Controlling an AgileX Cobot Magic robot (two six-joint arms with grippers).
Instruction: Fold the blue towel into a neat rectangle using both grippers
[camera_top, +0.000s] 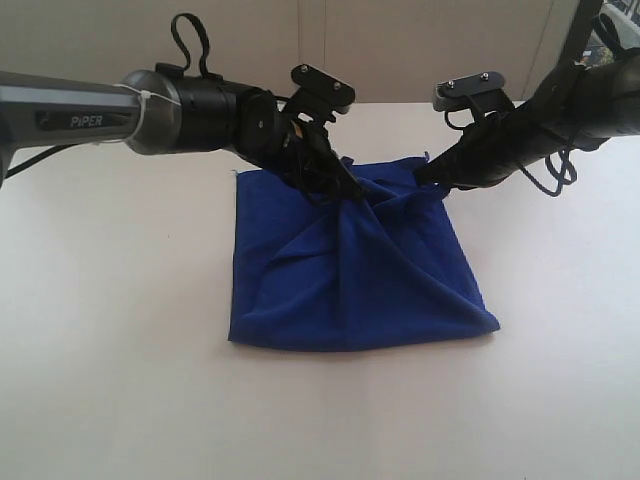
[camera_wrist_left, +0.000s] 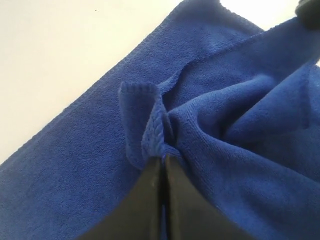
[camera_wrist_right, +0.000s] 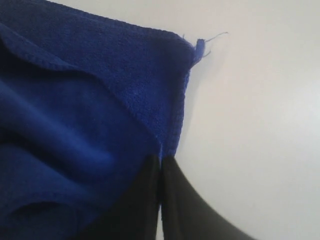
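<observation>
Holds the blue towel (camera_top: 350, 280), rumpled on the table (camera_top: 120, 400), with the left claw (camera_top: 350, 188) clamped on a bunched hem fold at the towel's far edge. Grips the cloth just below its far corner with the right claw (camera_top: 425, 180). Lift evenly, stretch the held edge taut, then lay it along the towel's far edge. Around the towel, only bare table; mind the diagonal creases.

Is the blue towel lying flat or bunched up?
Bunched up: the blue towel creases toward the left pincer and right pincer, both gripping it.

Blue towel (camera_top: 350, 270) partly behind left gripper (camera_top: 350, 188)
</observation>
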